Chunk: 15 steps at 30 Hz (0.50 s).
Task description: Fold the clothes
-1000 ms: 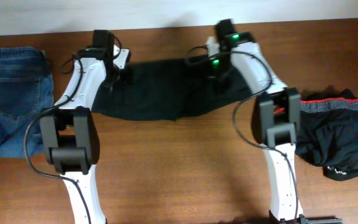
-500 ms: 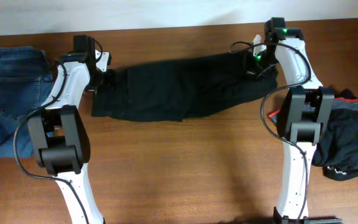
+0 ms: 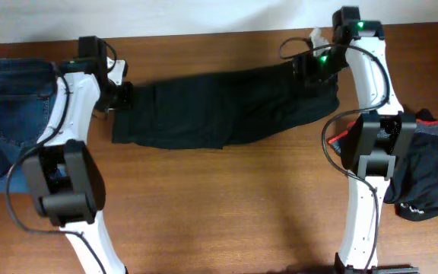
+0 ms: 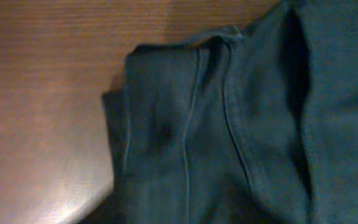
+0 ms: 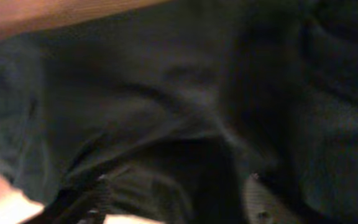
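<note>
Overhead, the black trousers (image 3: 219, 110) lie spread lengthwise across the far half of the counter (image 3: 219, 213), the right end a little farther back than the left. The left pincer (image 3: 122, 95) sits at the left end of the trousers and the right pincer (image 3: 315, 68) at the right end. Only this view shows the other items. The denim jeans (image 3: 14, 106) lie at the far left, well apart from the trousers. A second black garment (image 3: 424, 171) lies bunched at the right edge, its grey waistband (image 3: 409, 131) edged in red.

The left wrist view adds detail that the overhead view cannot resolve. The black trousers (image 4: 241, 124) end in a folded corner with stitched seams, lying flat on the counter (image 4: 42, 93). The left pincer is released.

The right wrist view is blurred. The black trousers (image 5: 166, 112) fill nearly the whole frame, with a strip of counter (image 5: 42, 12) along the top left. At the bottom edge the fingers (image 5: 258, 202) stand wide apart with cloth visible beyond them and nothing clamped between. The right pincer (image 5: 178, 202) is released.
</note>
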Each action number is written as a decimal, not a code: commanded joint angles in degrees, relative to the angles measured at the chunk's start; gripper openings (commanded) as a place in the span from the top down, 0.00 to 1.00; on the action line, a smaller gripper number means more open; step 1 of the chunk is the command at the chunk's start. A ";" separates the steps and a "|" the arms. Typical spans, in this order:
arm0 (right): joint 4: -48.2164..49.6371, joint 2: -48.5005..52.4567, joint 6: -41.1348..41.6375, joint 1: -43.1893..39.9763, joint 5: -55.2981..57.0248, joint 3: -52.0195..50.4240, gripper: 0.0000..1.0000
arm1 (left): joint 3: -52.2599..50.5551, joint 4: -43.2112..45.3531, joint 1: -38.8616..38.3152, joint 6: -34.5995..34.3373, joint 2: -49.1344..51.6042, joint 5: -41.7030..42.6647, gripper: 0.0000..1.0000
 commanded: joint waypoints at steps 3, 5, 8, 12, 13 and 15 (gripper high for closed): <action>-2.54 -3.37 -0.81 4.61 -0.66 2.34 0.20 | 1.07 -3.78 1.18 0.15 -3.69 2.25 0.27; -2.62 -3.37 -0.79 6.40 1.33 1.92 0.20 | 0.92 -3.91 1.64 0.90 -3.69 2.45 0.27; -2.64 -2.82 -0.35 8.96 3.93 1.73 0.21 | 0.85 -3.98 2.58 2.75 -3.52 5.25 0.24; -2.62 -2.80 1.05 11.04 9.42 1.16 0.25 | -0.02 -4.09 3.69 3.45 -1.99 6.05 0.23; -2.54 -2.80 1.84 11.19 11.39 1.16 0.25 | -0.15 -4.09 3.89 4.28 -1.40 6.51 0.23; -2.45 -2.69 2.47 11.17 13.29 1.16 0.25 | -0.22 -3.91 4.24 4.87 0.24 6.82 0.23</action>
